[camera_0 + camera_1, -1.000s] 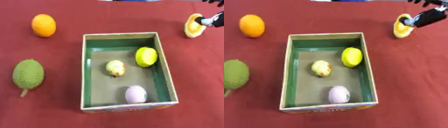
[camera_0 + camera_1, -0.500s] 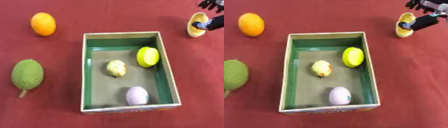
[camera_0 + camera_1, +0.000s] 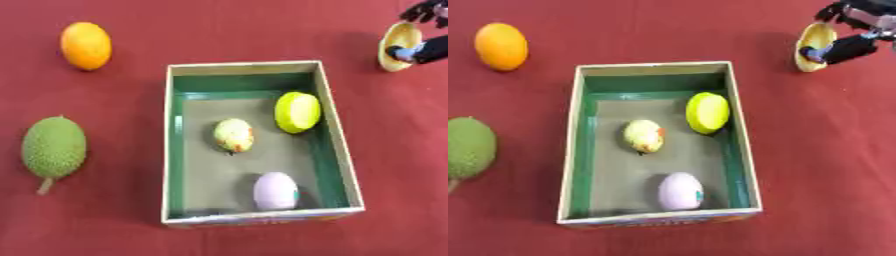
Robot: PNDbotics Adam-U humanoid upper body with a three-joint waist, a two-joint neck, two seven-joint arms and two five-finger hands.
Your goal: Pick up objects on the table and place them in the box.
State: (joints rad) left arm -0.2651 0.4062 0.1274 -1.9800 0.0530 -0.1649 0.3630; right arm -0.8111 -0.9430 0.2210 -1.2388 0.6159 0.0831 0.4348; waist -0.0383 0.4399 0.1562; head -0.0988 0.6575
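Right eye view, looking down on a dark red table [image 3: 815, 165], shows our right hand [image 3: 852, 40] reaching in from the upper right corner, its black fingers and thumb open at a pale yellow, oval fruit-shaped object [image 3: 813, 40]. That object sits on the cloth, well apart from the upper right corner of the open cardboard box with a green lining [image 3: 573, 165]. Its long axis runs roughly away from us, tilted slightly to the right at the far end. We judge the step in hand to be the grasp of this piece; the next move would call for lifting it clear, carrying it leftward over the box wall and letting go above a bare patch of the floor. Inside the box lie a lime-yellow rounded fruit [image 3: 708, 112], a small speckled yellow-green fruit [image 3: 644, 135] and a pale lilac egg-shaped item [image 3: 681, 190]. Outside, on the left, wait a round orange [image 3: 501, 46] and a bumpy green oval fruit [image 3: 54, 146] with a stem. Our left hand appears in neither view.
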